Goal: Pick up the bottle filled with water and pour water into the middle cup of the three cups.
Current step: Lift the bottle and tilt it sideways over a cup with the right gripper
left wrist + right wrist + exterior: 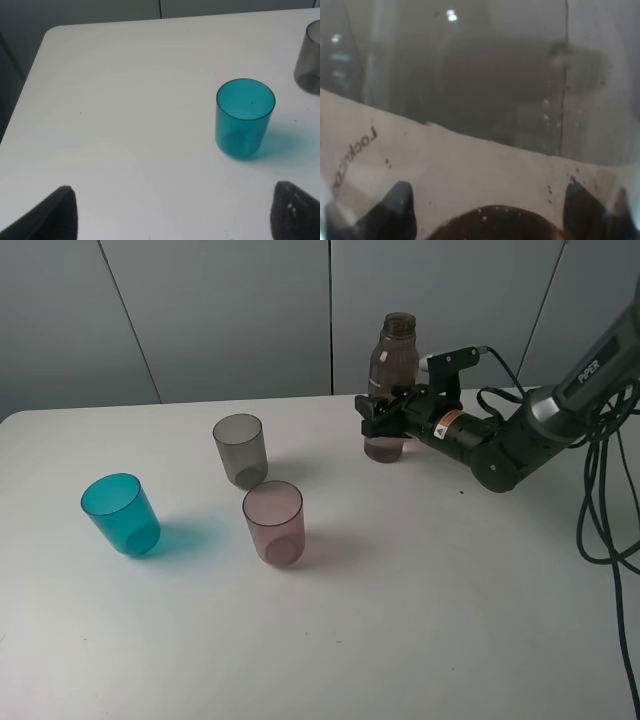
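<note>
Pink cup (pixel 273 522) beside middle cup (pixel 240 449) (apart)

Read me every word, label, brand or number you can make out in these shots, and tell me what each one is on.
"PIPER": on the upper link of the right arm, exterior high view.
"Lock", then letters too blurred and cut off to read: on the wall of the bottle, right wrist view.
Small yellow sticker near the right arm's wrist: too small to read.
Nothing else legible shows.

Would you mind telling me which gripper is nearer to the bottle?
Right. The right gripper sits around the bottle, low down; the left gripper is far off, near the teal cup.
</note>
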You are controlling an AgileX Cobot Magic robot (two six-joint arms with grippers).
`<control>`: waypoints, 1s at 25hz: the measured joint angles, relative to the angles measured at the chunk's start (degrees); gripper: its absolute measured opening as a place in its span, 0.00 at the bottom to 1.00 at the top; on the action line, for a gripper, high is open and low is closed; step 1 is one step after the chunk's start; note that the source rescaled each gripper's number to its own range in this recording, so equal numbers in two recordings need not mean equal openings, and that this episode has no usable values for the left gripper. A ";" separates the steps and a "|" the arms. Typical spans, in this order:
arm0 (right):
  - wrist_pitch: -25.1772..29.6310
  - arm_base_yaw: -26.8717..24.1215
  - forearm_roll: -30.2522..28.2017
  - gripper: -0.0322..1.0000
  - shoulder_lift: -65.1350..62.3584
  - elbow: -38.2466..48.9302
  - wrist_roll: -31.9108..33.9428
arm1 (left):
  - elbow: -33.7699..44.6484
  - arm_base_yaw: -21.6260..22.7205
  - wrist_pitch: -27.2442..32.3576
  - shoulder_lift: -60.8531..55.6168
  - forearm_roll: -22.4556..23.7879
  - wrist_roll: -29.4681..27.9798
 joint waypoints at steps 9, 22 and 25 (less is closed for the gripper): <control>12.24 4.29 8.23 0.06 -8.25 0.00 -11.00 | 0.00 0.00 0.00 0.00 0.00 0.00; 15.30 16.50 34.13 0.04 -9.77 -4.84 -50.52 | 0.00 0.00 0.00 0.00 0.00 0.00; 17.17 17.56 36.67 0.04 -9.77 -6.42 -57.64 | 0.00 0.00 0.00 0.00 0.00 0.00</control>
